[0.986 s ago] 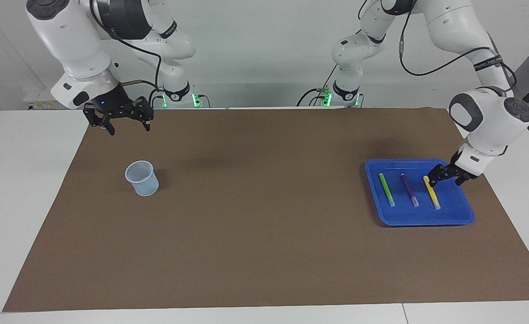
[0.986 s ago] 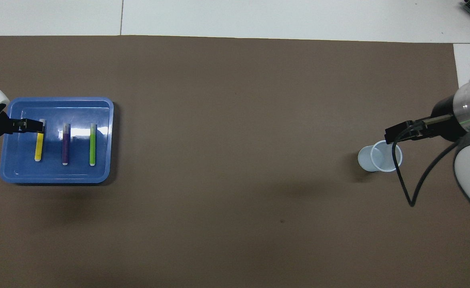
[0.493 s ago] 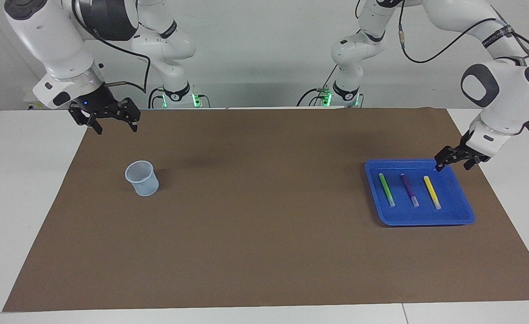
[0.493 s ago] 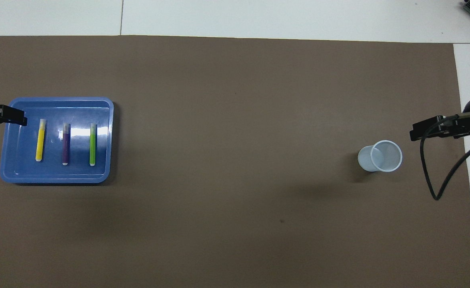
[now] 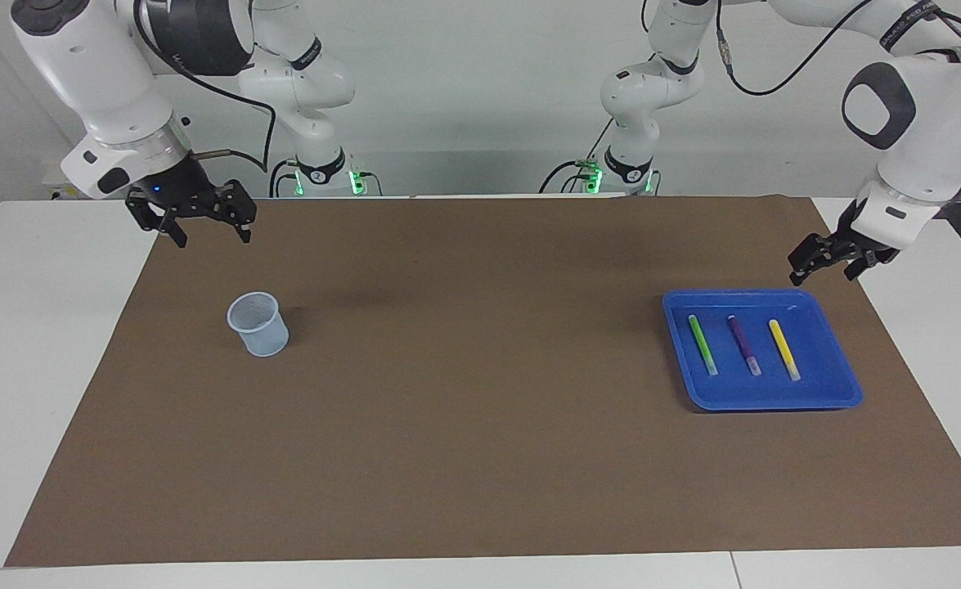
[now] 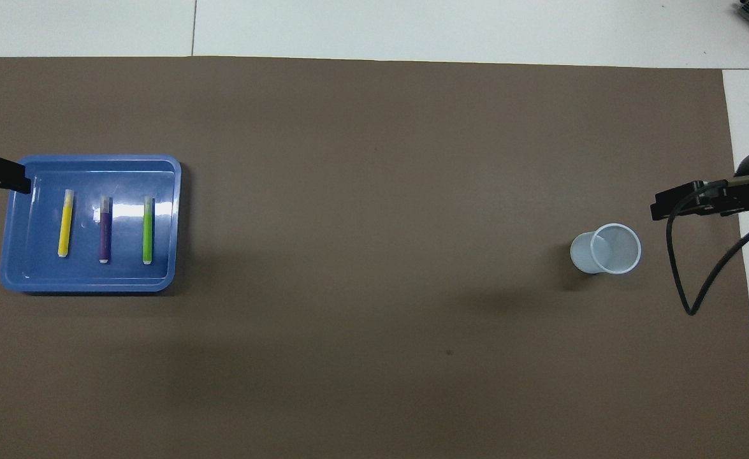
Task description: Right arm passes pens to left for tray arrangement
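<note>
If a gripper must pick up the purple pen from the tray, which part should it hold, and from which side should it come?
Probably the middle of the purple pen, from straight above. It lies flat in the blue tray between the green pen and the yellow pen, apart from both. Fingers should go into those gaps, closing across its thin barrel; the raised rim hinders a sideways approach.

No readable text, labels, numbers or signs anywhere.
</note>
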Robot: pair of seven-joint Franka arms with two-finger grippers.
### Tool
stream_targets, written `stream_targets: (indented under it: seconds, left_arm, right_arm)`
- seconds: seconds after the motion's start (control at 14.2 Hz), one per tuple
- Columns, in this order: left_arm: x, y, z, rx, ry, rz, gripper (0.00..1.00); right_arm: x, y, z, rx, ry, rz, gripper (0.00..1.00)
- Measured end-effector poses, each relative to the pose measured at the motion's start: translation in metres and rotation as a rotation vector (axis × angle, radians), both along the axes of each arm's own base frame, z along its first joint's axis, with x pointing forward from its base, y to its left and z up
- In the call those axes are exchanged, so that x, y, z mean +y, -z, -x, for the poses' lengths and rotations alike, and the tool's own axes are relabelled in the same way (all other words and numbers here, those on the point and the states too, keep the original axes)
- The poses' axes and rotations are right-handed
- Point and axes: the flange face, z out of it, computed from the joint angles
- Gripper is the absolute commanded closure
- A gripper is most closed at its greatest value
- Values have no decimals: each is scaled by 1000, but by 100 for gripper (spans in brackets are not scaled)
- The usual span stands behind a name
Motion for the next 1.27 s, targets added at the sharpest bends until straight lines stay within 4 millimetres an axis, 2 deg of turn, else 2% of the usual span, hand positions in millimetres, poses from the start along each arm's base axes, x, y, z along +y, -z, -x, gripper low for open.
stream_targets:
  seconds: [0.14,0.35,0.56,0.7,0.99,1.27]
  left_arm:
    - [-8,-19,11,-2,-9,-7,0]
    - [-35,-37,23,2,-38,-13,0]
    - [-73,-40,25,4,-33,-14,0]
    - [-89,-40,26,2,-20,-14,0]
    - [-95,-42,26,-2,-11,-16,0]
    - [-81,-42,26,-2,-38,-20,0]
  right_arm:
    - [0,0,0,0,0,0,0]
    - [0,0,0,1,0,0,0]
    - [0,0,0,2,-1,0,0]
    - [1,0,0,2,-2,0,0]
    - [2,1,0,2,-3,0,0]
    - [3,1,0,2,-5,0,0]
